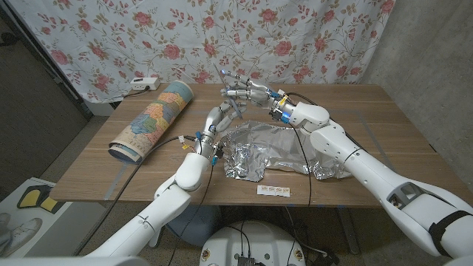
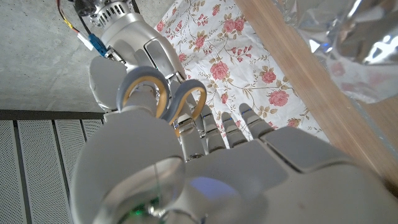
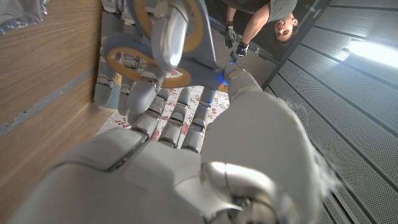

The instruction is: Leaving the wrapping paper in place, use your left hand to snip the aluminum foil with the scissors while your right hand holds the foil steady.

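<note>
Left hand: your left hand (image 1: 219, 117) is raised above the middle of the desk, toward the far edge, fingers reaching up to the scissors (image 1: 230, 97). The left wrist view shows its fingers (image 2: 214, 132) just beside the scissor handle rings; you cannot tell whether it grips them.
Right hand: your right hand (image 1: 255, 94) is lifted near the far edge, meeting the left, and grasps the scissors, a finger (image 3: 173, 34) threaded through a handle ring.
Scissors: held in the air between both hands, blades pointing up toward the flowered curtain (image 1: 295, 37).
Foil: a crumpled silver sheet (image 1: 273, 148) lies on the desk (image 1: 384, 118) below the hands, from the middle toward the near edge and right side; neither hand touches it.
Wrapping paper: a map-printed roll (image 1: 154, 118) lies at the left side, running from the far edge toward the near left corner.
Person: part of one appears in the right wrist view (image 3: 264, 25).
</note>
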`<control>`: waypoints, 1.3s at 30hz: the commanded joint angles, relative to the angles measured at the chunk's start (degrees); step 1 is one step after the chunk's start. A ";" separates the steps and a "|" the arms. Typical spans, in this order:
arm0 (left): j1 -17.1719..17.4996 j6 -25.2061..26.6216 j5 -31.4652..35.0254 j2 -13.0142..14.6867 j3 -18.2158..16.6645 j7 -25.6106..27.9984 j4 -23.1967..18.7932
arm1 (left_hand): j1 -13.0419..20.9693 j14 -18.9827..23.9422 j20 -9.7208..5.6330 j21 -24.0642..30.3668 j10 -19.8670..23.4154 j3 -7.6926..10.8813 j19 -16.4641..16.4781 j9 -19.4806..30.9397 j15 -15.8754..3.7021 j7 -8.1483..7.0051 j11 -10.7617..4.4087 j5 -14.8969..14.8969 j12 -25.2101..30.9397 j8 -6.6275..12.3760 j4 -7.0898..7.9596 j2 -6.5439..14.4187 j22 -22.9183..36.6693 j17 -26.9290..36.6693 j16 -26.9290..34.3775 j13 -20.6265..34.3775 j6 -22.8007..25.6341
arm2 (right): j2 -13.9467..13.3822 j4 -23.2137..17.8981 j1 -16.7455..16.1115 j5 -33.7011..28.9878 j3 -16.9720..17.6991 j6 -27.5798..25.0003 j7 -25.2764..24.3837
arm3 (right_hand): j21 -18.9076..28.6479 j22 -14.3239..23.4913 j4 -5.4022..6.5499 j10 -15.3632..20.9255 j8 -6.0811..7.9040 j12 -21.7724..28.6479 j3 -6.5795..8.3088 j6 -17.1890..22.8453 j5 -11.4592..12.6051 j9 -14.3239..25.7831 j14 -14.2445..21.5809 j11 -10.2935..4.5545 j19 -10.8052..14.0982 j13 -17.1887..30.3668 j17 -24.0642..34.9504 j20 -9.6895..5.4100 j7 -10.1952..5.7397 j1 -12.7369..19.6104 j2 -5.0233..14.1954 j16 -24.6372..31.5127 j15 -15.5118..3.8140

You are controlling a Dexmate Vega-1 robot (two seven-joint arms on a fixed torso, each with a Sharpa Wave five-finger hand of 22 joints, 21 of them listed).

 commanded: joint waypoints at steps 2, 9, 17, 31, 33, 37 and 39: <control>-1.02 0.25 0.19 -0.71 0.62 -0.13 0.81 | 0.27 2.35 0.55 -0.52 4.41 -0.02 0.13 0.24 -0.71 -0.19 -2.15 -0.10 1.67 0.33 0.47 0.35 0.27 0.15 0.52 1.03 0.79 | -0.12 0.16 -0.36 -0.32 0.33 0.44 -0.82 | 0.09 0.11 0.04 7.30 0.41 -0.08 -0.25 0.64 0.23 -0.01 -0.28 -6.42 -0.32 -0.60 -0.03 0.32 -1.11 0.37 -0.46 -0.28 -10.60; -0.73 0.47 0.46 -1.10 0.68 0.75 0.67 | -0.58 6.76 1.22 -0.70 10.15 0.22 0.45 0.27 -2.40 -0.58 -4.56 -0.04 4.24 0.88 0.87 1.22 0.27 0.76 1.77 3.66 2.33 | -0.15 0.06 -0.82 -0.91 0.53 1.21 -1.84 | 0.13 0.10 0.03 7.69 0.51 -0.35 -0.41 1.42 0.02 -0.02 -0.34 -6.47 -0.51 -1.32 -0.04 0.40 -1.48 0.40 -0.68 -0.47 -10.55; -0.02 0.15 0.75 -1.67 0.45 2.19 0.44 | -0.13 11.23 2.35 1.19 14.30 0.58 5.67 0.17 -3.99 -1.13 -5.61 0.21 7.92 1.84 0.49 1.95 0.71 2.16 3.41 7.71 4.96 | -0.29 -0.14 -1.30 -1.10 0.30 0.98 -2.31 | 0.16 0.09 0.01 8.15 0.48 -0.51 -0.53 1.76 -0.20 -0.03 -0.39 -6.48 -0.64 -1.88 -0.04 0.47 -1.52 0.44 -0.84 -0.60 -10.54; 1.13 -0.56 1.85 -3.39 0.25 5.12 0.16 | 6.73 20.49 2.08 8.57 19.03 -0.47 11.29 10.61 -5.24 -2.24 -6.06 0.46 17.75 13.23 -0.49 1.72 7.15 14.73 15.66 19.46 7.64 | -0.94 -1.41 -2.20 -1.35 0.40 0.77 -3.35 | 0.23 0.09 0.13 8.61 0.30 -0.76 -0.65 1.85 -0.49 -0.03 -0.44 -6.46 -0.70 -2.64 0.02 0.49 -1.33 0.42 -0.78 -0.75 -10.55; 1.26 -0.38 1.99 -3.58 0.19 5.51 0.07 | 8.10 20.28 2.04 10.29 18.47 -1.53 11.20 15.50 -5.10 -2.41 -5.99 0.45 20.41 17.19 -0.23 1.64 8.95 19.00 19.29 23.71 6.13 | -1.01 -1.47 -2.26 -1.42 0.35 0.80 -3.34 | 0.25 0.09 0.13 8.65 0.26 -0.78 -0.66 1.84 -0.53 -0.03 -0.43 -6.47 -0.70 -2.72 0.03 0.51 -1.32 0.45 -0.76 -0.76 -10.56; 1.35 -0.56 2.36 -4.14 0.16 6.35 0.33 | 10.44 20.86 1.39 15.11 17.63 -3.59 12.44 23.63 -5.68 -2.42 -5.23 0.59 25.28 24.27 -0.09 1.33 13.34 27.90 28.39 31.52 3.78 | -1.03 -1.68 -2.40 -1.57 0.21 0.69 -3.57 | 0.28 0.09 0.16 8.85 0.19 -0.72 -0.68 1.86 -0.63 -0.03 -0.38 -6.47 -0.70 -2.80 0.07 0.47 -1.35 0.48 -0.69 -0.79 -10.56; 1.42 -0.64 2.62 -4.51 0.19 6.89 0.43 | 11.15 20.46 1.07 17.08 17.72 -4.30 12.67 23.35 -5.64 -2.20 -5.47 0.63 27.87 24.76 0.00 1.21 15.21 31.19 31.90 35.08 3.44 | -1.06 -1.70 -2.36 -1.67 0.08 0.61 -3.49 | 0.30 0.09 0.17 8.84 0.17 -0.76 -0.70 1.88 -0.66 -0.03 -0.37 -6.48 -0.67 -2.87 0.08 0.48 -1.30 0.48 -0.69 -0.81 -10.55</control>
